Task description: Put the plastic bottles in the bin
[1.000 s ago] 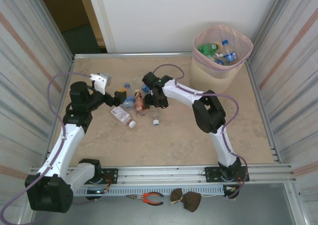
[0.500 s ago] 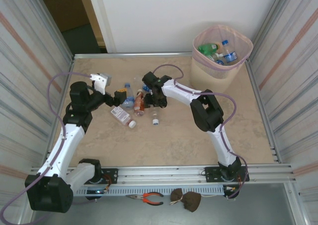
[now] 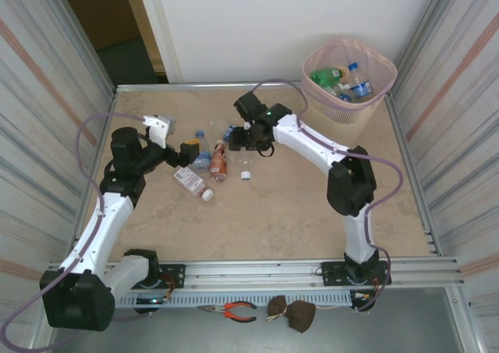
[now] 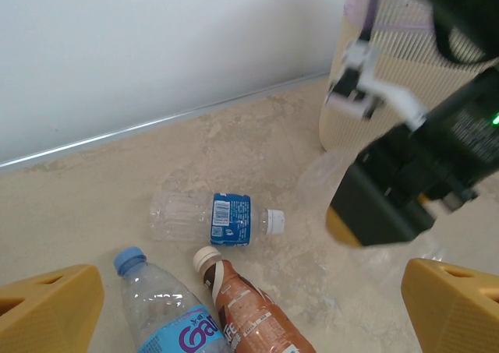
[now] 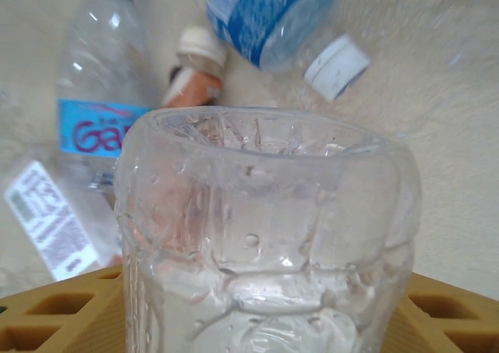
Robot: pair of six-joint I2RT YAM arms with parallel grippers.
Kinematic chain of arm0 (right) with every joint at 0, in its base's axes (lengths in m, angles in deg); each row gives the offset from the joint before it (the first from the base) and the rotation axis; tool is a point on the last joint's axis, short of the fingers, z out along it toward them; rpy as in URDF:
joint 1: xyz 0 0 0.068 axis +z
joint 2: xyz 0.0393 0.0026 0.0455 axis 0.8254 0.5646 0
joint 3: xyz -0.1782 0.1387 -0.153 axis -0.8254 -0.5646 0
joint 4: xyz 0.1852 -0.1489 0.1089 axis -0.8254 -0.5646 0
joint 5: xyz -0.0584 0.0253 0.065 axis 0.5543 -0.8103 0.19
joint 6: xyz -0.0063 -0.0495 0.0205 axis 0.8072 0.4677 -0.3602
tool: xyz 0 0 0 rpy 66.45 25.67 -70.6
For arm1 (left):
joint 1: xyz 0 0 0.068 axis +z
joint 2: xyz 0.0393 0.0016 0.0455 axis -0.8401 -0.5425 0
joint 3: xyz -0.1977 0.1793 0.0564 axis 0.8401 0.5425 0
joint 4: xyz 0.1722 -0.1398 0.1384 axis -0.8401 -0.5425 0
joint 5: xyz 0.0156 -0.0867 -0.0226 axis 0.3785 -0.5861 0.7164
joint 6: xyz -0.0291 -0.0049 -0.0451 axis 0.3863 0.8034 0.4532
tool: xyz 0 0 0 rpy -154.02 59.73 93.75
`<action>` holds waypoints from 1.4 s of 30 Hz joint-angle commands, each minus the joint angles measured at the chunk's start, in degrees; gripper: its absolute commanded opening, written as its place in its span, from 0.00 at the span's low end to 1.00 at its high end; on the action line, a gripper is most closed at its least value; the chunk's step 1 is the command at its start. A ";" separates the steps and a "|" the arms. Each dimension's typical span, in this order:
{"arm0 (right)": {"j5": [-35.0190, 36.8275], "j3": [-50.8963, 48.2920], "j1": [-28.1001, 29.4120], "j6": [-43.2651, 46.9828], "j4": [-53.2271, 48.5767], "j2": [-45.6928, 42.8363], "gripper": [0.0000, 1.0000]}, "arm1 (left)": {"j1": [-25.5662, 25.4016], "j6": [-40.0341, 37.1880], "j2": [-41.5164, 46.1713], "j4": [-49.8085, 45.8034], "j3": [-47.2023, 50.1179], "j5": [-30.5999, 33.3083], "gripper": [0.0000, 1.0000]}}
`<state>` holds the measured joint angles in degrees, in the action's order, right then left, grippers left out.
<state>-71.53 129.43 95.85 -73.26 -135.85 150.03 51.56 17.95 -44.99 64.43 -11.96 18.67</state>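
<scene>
My right gripper (image 3: 245, 149) is shut on a clear plastic bottle (image 3: 245, 166) that is held roughly level above the table, cap toward the front; its ribbed base (image 5: 265, 228) stands between the yellow fingers (image 5: 54, 306). Below it lie a blue-capped bottle (image 5: 97, 96), an orange-brown bottle (image 5: 195, 68), a blue-labelled bottle (image 5: 288, 14) and a red-and-white-labelled one (image 5: 47, 220). My left gripper (image 3: 187, 147) is open just left of this cluster, with nothing between its fingers (image 4: 51, 306). The pale pink bin (image 3: 312, 65) stands at the far right corner with bottles inside.
Metal rails edge the table (image 3: 273, 213), and corrugated walls close in on both sides. The right arm's black wrist (image 4: 405, 181) hangs in front of the left camera, with the bin's wall (image 4: 343, 111) behind it. Pliers (image 3: 234, 312) lie below the front rail.
The right arm has risen, lifting the clear bottle off the table. The left arm has stayed put.
</scene>
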 commanded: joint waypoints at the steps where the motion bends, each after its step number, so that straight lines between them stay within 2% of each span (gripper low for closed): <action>1: 0.80 0.92 -1.89 -0.09 -1.42 -5.42 0.65 | 0.49 0.38 0.04 1.88 -1.40 -2.21 0.99; 9: 2.29 3.60 -7.07 1.89 0.83 -13.80 0.64 | 0.46 0.26 0.53 1.87 -1.26 -1.61 0.99; 20: 3.31 3.92 -18.57 4.48 11.47 -23.38 0.63 | 0.48 0.06 1.37 1.72 -1.18 -1.26 0.99; 33: 10.21 10.38 -32.91 11.90 14.50 -19.89 0.62 | 0.49 -0.09 1.83 1.53 -1.06 -0.99 0.99; 38: 14.22 10.88 -36.24 17.03 14.01 -17.33 0.62 | 0.42 -0.17 1.87 1.53 -0.96 -0.81 0.99; 42: 18.25 12.51 -37.89 17.76 10.05 -14.44 0.62 | 0.47 -0.23 1.83 1.58 -1.01 -0.89 0.99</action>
<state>-57.98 139.37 58.78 -58.44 -123.13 133.81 51.56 17.93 -44.14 64.47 -11.96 17.86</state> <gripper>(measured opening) 0.625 0.986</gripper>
